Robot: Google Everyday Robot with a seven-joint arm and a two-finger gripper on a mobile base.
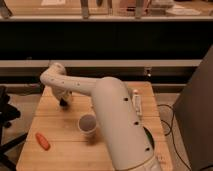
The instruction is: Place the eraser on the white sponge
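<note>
My arm [115,115] reaches from the lower right across the wooden table [55,150] to its far left part. The gripper [63,102] points down there, its dark tip close to the tabletop. I cannot make out the tiny black eraser apart from that dark tip. The white sponge does not show; it may be hidden behind the arm.
A cup [88,123] stands near the table's middle, just right of and nearer than the gripper. An orange carrot-like piece [43,140] lies at the front left. A narrow white stick-like item [136,102] lies at the right edge. A black chair [5,117] stands left of the table.
</note>
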